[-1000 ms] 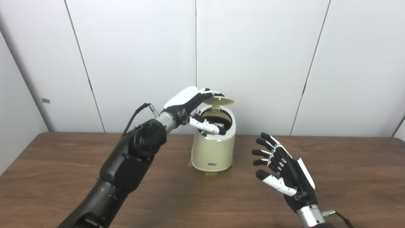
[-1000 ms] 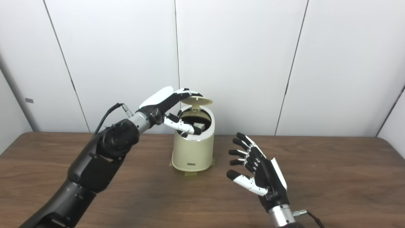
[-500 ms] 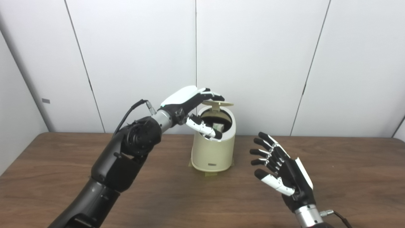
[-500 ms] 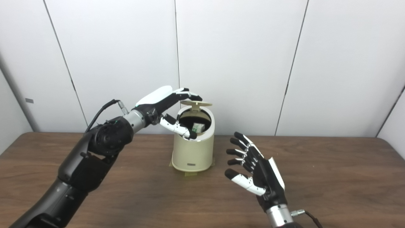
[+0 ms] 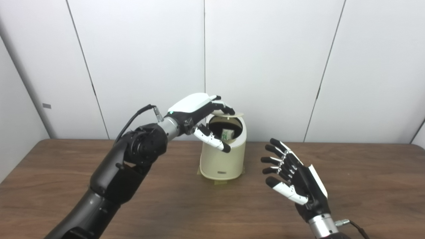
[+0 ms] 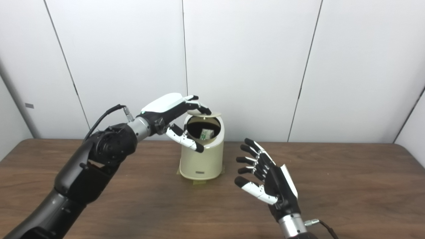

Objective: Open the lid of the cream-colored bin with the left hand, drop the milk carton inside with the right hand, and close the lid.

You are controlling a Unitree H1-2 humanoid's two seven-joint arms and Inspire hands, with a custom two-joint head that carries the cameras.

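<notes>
The cream-colored bin (image 5: 221, 162) stands on the table at centre back. Its round lid (image 5: 232, 113) is tipped low over the opening, partly open. The milk carton (image 5: 227, 133) lies inside the bin, seen through the gap. My left hand (image 5: 199, 111) is above the bin, its fingers resting on top of the lid and its thumb hanging in front of the rim. My right hand (image 5: 294, 181) is open and empty, palm toward the bin, to the right of it above the table.
The brown wooden table (image 5: 166, 205) runs to white wall panels behind the bin. A strip of tape (image 5: 219, 181) shows under the bin's base. A cable (image 5: 352, 224) leaves my right wrist.
My left hand has come down and the lid has lowered with it, narrowing the opening. The thumb has moved out of the bin to the front of the rim. My right hand has drifted slightly left.
</notes>
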